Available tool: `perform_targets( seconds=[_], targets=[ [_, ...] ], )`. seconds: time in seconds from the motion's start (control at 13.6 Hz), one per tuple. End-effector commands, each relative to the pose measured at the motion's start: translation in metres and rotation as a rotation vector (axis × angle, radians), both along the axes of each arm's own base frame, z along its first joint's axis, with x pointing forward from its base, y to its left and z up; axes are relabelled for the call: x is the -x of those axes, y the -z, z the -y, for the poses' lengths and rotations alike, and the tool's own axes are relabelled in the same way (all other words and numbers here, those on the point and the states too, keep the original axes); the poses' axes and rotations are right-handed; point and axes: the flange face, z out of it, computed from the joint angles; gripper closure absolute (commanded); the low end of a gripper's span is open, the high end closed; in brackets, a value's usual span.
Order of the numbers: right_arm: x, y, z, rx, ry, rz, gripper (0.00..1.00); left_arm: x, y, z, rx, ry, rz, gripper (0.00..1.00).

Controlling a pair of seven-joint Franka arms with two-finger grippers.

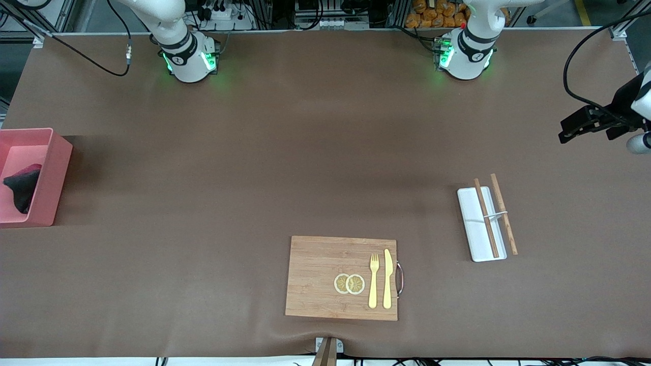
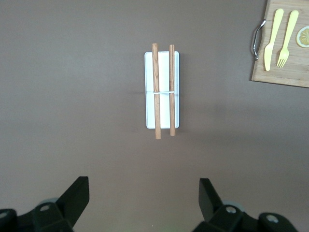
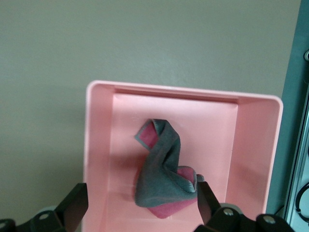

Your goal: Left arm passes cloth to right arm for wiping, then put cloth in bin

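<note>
The cloth [image 1: 23,185] lies crumpled in the pink bin [image 1: 58,168] at the right arm's end of the table, dark grey with magenta folds showing. In the right wrist view the cloth [image 3: 161,169] rests on the bin's floor, inside its walls [image 3: 99,145]. My right gripper [image 3: 141,191] hangs over the bin, open and holding nothing; it is out of the front view. My left gripper [image 1: 568,129] is open and empty, up in the air at the left arm's end of the table [image 2: 143,186].
A white tray [image 1: 478,234] with two wooden chopsticks [image 1: 503,213] lies under the left wrist camera [image 2: 163,72]. A wooden board [image 1: 320,274] with a fork, a knife and two lemon slices lies near the front edge.
</note>
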Motion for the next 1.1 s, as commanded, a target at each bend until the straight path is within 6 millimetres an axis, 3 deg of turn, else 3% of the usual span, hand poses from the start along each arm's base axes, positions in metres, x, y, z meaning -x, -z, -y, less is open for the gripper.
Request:
perform_targets(
  seconds=[0.0,0.66,1.03],
  targets=[
    [-0.011,-0.038,-0.042,-0.019,0.008,-0.027,0.00,0.009,-0.005,-0.002,0.000,0.016,-0.002,0.00],
    [-0.055,-0.122,-0.229,-0.060,0.153,-0.121,0.00,0.014,-0.001,0.003,0.007,-0.012,-0.022,0.00],
    [-0.067,-0.161,-0.360,-0.045,0.234,-0.133,0.00,0.017,0.003,0.002,0.007,-0.017,-0.028,0.00]
  ],
)
